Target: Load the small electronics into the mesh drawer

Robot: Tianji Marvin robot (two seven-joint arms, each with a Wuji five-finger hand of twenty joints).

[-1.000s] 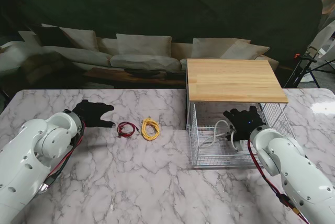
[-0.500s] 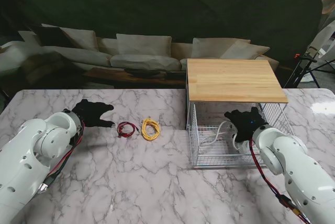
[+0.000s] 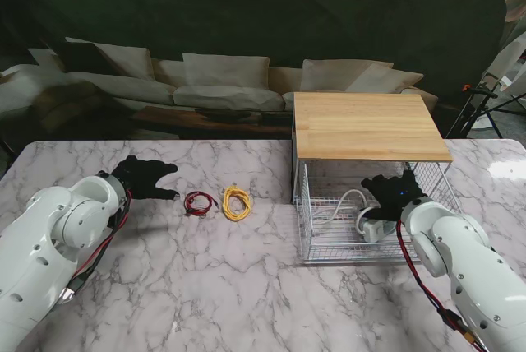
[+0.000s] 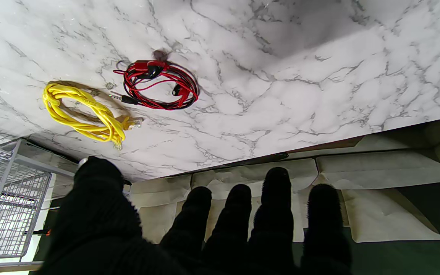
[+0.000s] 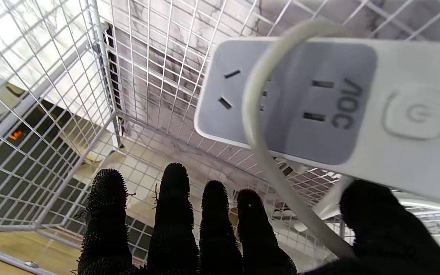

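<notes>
Now, release: spread right hand (image 3: 393, 193) clear of strip (image 3: 374, 229), already resting in drawer (image 3: 306, 229).
Left hand (image 3: 144, 178): open, empty.
Cables (image 3: 218, 202): next.

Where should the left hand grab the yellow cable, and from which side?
Pinch the yellow cable across the bundled middle of its coil, coming straight down from above. It lies flat on the marble table with strands gathered, and the red cable sits close on its left.

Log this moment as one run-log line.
right hand: open, over power strip in mesh drawer | left hand: open, idle | red cable, yellow cable: on table, not loaded
</notes>
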